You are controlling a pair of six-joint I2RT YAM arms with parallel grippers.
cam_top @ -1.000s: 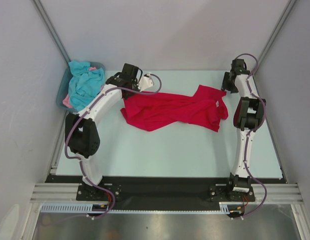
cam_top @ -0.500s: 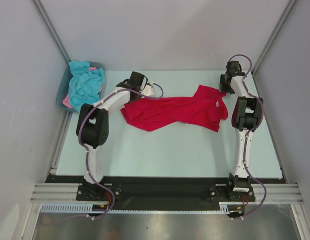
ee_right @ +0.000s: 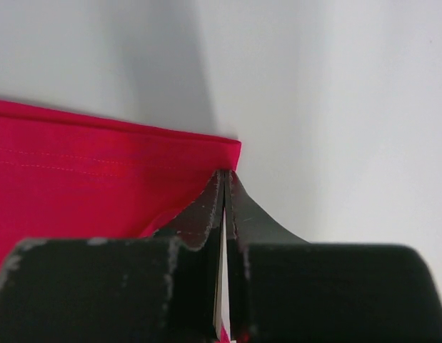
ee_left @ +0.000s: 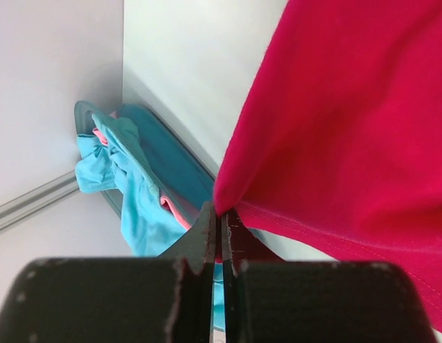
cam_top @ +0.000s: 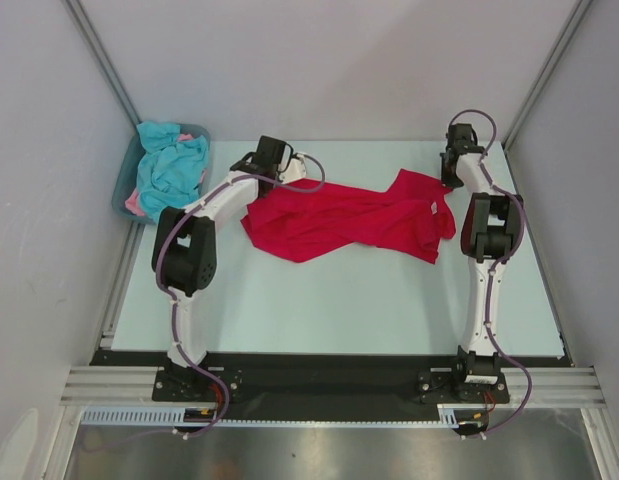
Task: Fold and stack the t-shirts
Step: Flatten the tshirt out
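Pinched shut on the crimson t-shirt, sprawled crumpled at twelve o'clock: left gripper on its edge at eleven, right gripper on a hem corner at one. Gripped at opposite ends, probably, to stretch the cloth flat before folding.

The red t-shirt is soft matt cloth. The tub looks smooth plastic; the table is matt.

Table | spread t-shirt on it, toward 12 o'clock, lying 9-to-3 | left gripper at its 10 o'clock edge | right gripper at its 2 o'clock corner | tub at table's 10 o'clock corner | bundled t-shirts inside tub.
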